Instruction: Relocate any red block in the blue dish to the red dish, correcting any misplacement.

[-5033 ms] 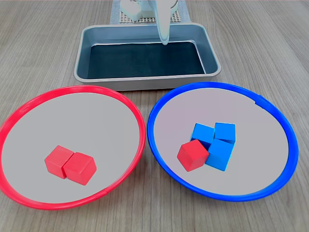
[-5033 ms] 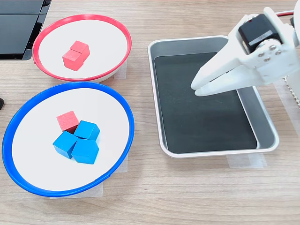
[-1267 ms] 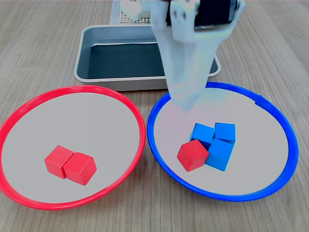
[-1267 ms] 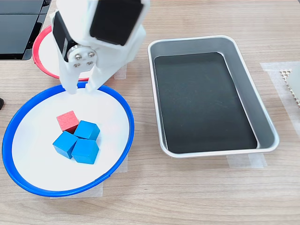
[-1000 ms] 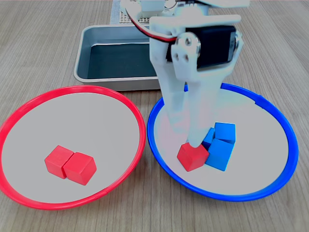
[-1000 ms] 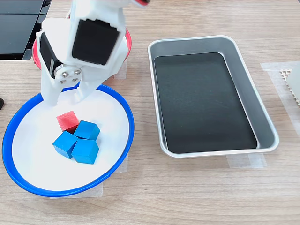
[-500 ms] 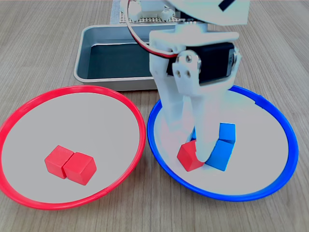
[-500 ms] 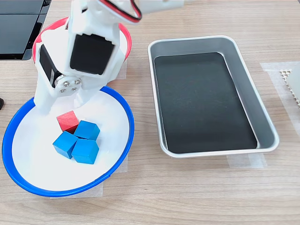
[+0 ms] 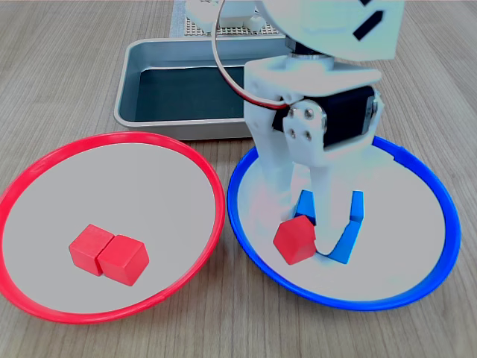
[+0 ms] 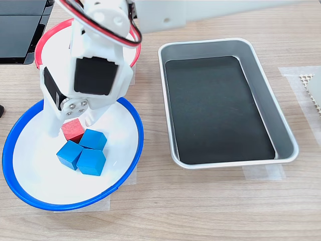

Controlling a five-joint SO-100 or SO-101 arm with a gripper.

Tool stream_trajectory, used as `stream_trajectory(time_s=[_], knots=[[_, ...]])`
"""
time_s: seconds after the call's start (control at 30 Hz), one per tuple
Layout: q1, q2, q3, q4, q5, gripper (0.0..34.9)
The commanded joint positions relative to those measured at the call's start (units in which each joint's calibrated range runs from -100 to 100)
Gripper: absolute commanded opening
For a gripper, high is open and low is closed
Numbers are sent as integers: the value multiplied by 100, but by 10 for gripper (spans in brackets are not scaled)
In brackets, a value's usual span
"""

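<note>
Gripper open, jaws either side of the red block in the blue dish. 3 blue cubes touch its far side. Close squarely without catching them, lift straight, then carry to the red dish.

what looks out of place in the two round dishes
One small red cube sits in the blue-rimmed round dish, touching the blue cubes; the other two red cubes lie in the red-rimmed round dish. The white gripper straddles it, fingers either side.
</note>
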Motion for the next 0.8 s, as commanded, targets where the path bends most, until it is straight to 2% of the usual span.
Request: stream_trajectory(time_s=[0.0, 0.47, 0.77], knots=[[20, 83, -607, 187, -20, 153], [114, 825, -1617, 591, 0, 145], [142, 850, -1508, 757, -15, 83]])
